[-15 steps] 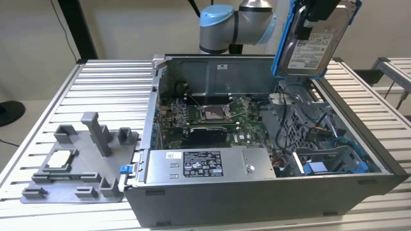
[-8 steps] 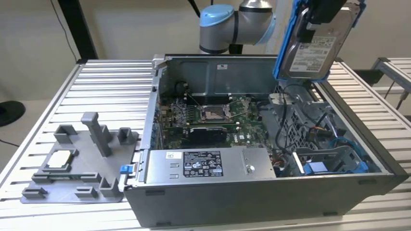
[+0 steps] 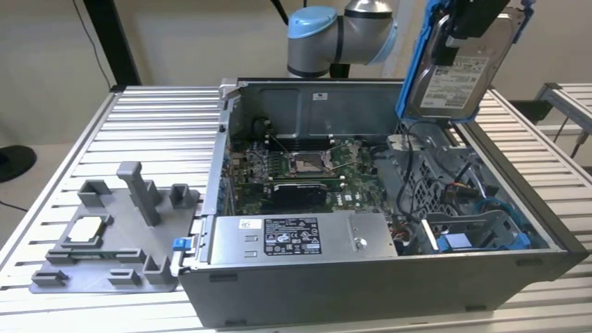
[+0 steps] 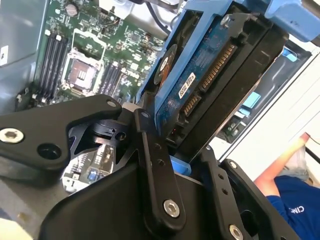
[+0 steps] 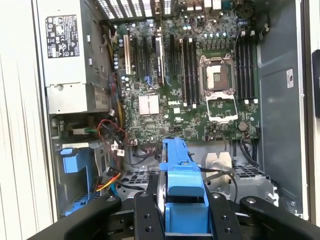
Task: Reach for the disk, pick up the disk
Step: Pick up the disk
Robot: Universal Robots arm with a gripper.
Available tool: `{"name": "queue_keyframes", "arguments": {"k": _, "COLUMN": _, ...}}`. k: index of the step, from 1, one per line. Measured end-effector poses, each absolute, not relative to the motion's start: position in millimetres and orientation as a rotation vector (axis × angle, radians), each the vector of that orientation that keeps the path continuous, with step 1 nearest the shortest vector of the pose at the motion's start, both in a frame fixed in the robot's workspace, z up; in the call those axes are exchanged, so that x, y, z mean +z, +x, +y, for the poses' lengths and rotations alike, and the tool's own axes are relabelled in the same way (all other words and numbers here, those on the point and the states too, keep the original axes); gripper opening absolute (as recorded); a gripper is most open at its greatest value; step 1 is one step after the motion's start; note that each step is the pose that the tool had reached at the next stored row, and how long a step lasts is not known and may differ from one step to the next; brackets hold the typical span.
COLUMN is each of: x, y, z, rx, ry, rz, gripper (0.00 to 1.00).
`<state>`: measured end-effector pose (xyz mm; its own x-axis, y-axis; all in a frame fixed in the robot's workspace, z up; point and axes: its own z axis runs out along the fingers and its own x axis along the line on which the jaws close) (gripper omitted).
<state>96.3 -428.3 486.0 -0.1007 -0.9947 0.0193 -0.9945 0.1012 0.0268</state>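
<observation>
The disk (image 3: 455, 66), silver-grey with a white label and a bright blue carrier, hangs upright above the back right corner of the open computer case (image 3: 370, 284). My gripper (image 3: 473, 24) is shut on its upper end. In the second wrist view, the disk (image 4: 200, 85) shows its blue circuit side and connector, clamped between my black fingers (image 4: 152, 160). In the first wrist view, the blue carrier edge of the disk (image 5: 181, 175) sits between my gripper's (image 5: 182, 220) two fingers, with the motherboard (image 5: 190, 75) far beneath.
A grey power supply box (image 3: 301, 239) lies along the case's front. Blue drive brackets (image 3: 476, 239) and cables fill its right side. A grey fixture (image 3: 111, 236) with a small square chip (image 3: 88, 227) stands on the slatted table at the exterior view's left. A person's blue sleeve (image 4: 287, 197) is nearby.
</observation>
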Motion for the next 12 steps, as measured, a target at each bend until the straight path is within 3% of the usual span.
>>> {"name": "queue_keyframes", "arguments": {"k": 12, "x": 485.7, "y": 96.3, "z": -444.5, "rx": -0.011, "ry": 2.085, "rz": -2.307, "gripper": 0.00}}
